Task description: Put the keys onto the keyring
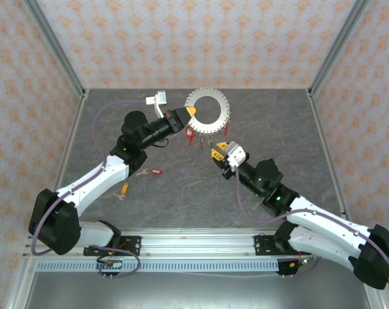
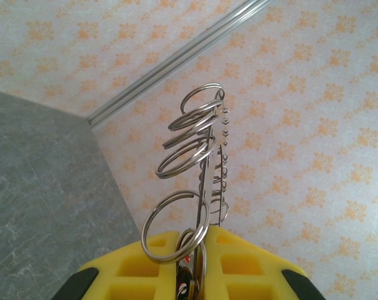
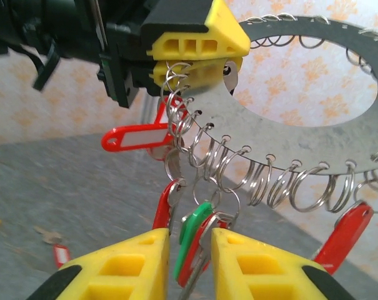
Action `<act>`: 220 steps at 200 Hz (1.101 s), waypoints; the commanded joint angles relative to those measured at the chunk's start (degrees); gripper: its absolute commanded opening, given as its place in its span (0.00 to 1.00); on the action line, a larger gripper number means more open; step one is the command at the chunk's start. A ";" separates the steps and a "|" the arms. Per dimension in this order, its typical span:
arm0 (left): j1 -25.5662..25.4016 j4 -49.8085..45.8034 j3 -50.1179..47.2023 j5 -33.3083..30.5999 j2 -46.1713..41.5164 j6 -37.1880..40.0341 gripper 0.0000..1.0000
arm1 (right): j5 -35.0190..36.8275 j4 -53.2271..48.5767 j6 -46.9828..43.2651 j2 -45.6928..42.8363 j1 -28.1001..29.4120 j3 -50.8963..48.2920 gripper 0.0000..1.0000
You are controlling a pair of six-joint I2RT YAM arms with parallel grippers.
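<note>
- Hold on the ring: the left gripper (image 3: 207, 57) has its fingers clamped on the toothed rim of the keyring (image 3: 301, 134). The ring is lifted off the table (image 1: 181, 199), with its flat face turned toward the right arm.
- Right gripper (image 3: 190, 265): its fingers stand slightly apart just below the ring's lower edge. A green key (image 3: 190, 232) and a red key (image 3: 204, 247) hang in the gap. I cannot tell whether the pads bite on them.
- Step, as I judge it: bringing the right gripper up to take hold of the ring's lower edge, before the left lets go.
- Doing it well: pinch the ring by its lower edge and don't pull it sideways. The split rings crowd together, and a tug could twist the plate in the left fingers.
- Left to do: a red-tagged key (image 1: 154, 172) and a yellow-headed key (image 1: 123, 189) lie on the table, well apart from the ring.
</note>
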 commanded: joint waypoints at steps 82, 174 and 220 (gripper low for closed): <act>0.40 2.08 0.67 -1.41 -3.42 0.91 0.00 | 5.42 16.47 -3.36 3.84 0.67 -1.18 0.21; 0.36 0.47 0.43 -1.83 -4.55 1.36 0.00 | 5.80 18.95 -0.85 7.50 0.68 1.13 0.21; 0.43 -0.30 0.61 -1.61 -4.62 1.63 0.00 | 5.22 18.90 -0.68 9.10 0.61 2.73 0.21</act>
